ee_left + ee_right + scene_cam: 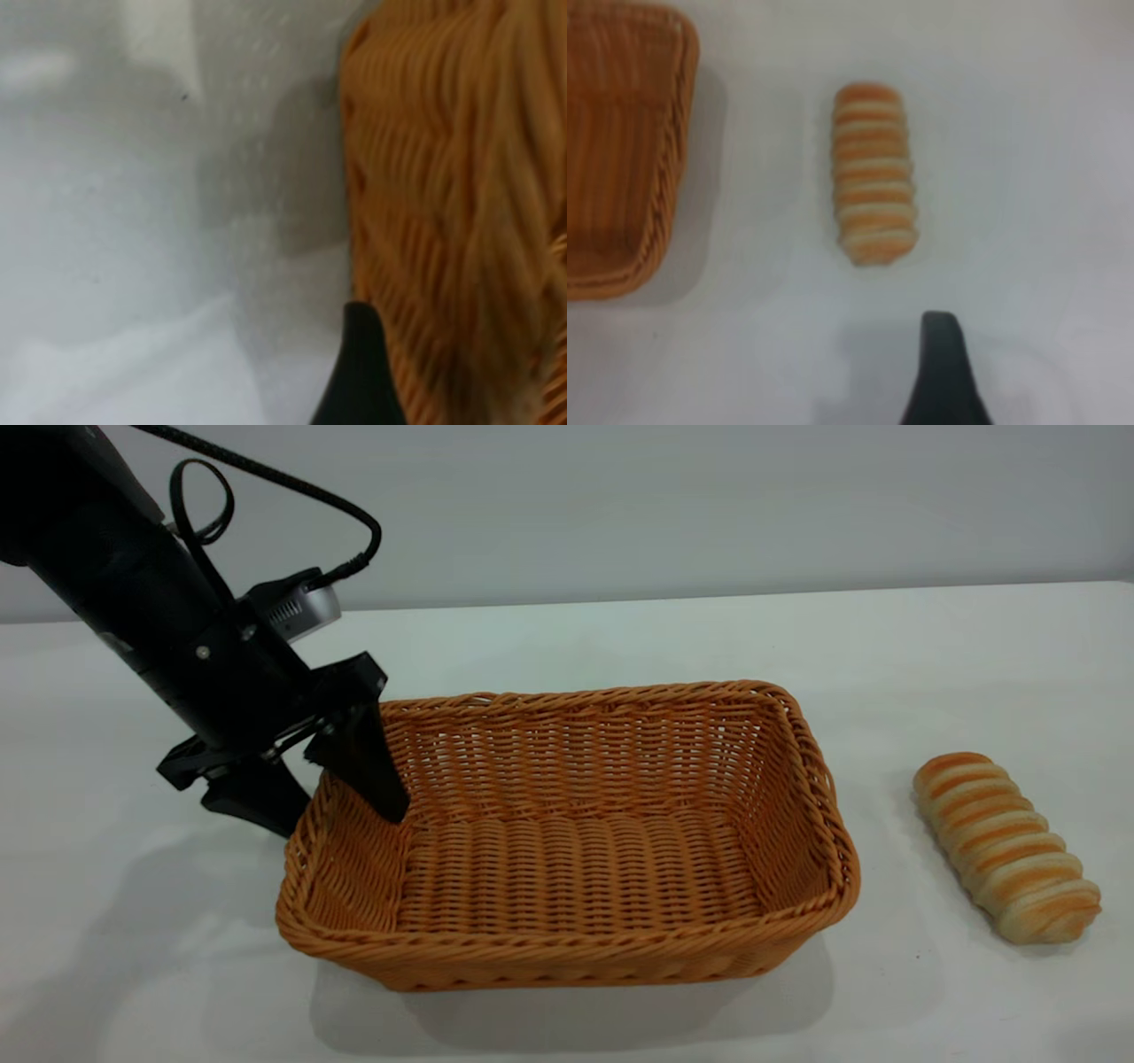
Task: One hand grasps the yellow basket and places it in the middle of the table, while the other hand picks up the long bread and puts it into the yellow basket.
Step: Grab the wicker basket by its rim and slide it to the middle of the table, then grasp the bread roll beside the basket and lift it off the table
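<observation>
Woven orange-tan basket (pixel 567 841) with braided rim; ridged, striped loaf (pixel 1005 848) lies just beside it on the white table (pixel 930 646). Left gripper (pixel 328 797) clamps the basket's end wall; right gripper's fingers can't be told.

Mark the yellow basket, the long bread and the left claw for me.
yellow basket (pixel 567 948): exterior view, front wall under the braided rim.
long bread (pixel 1005 846): exterior view, middle of its ridged top.
left claw (pixel 328 793): exterior view, midway between its fingertips, at the basket's left end wall.
</observation>
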